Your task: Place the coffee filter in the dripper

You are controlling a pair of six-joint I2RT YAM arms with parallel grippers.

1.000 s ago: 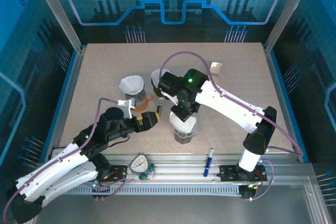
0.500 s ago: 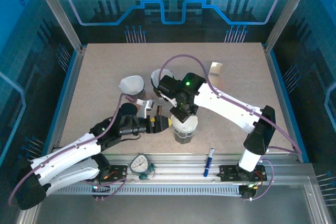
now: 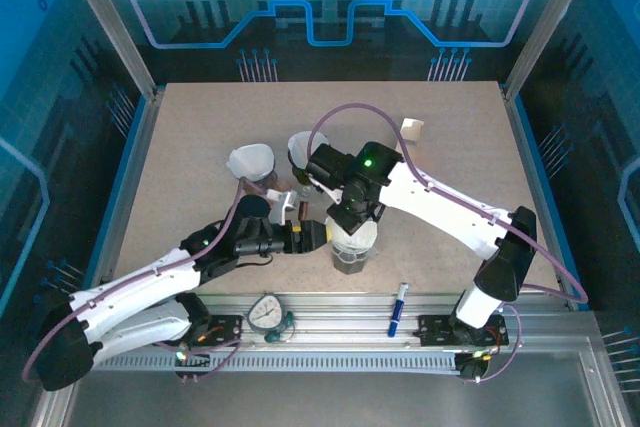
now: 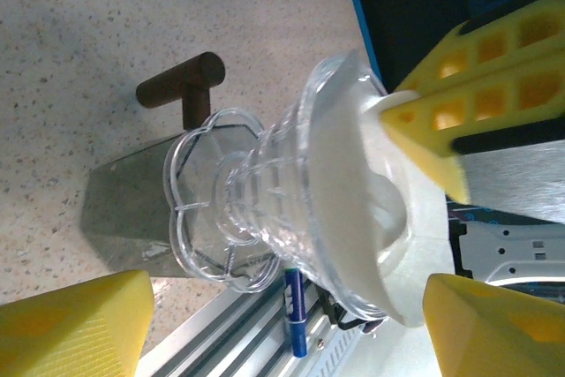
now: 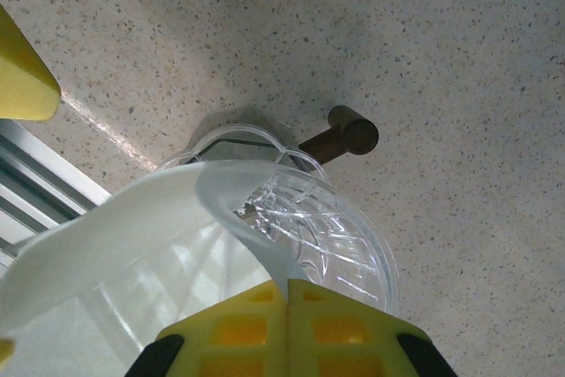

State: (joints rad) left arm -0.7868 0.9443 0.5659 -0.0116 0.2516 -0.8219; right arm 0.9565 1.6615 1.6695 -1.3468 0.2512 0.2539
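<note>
In the overhead view the left pincer sits just left of the clear dripper, which stands at the tabletop's near middle. Its wrist camera shows the jaws spread wide, with the dripper's base between them and neither finger touching it. The white coffee filter lies inside the dripper's cone, its rim standing above the cone's lip. The right pincer hangs directly above it, fingers pressed together on the filter's edge. The left wrist view adds a blue pen beyond the dripper. The right wrist view looks down past the filter at the wooden handle.
</note>
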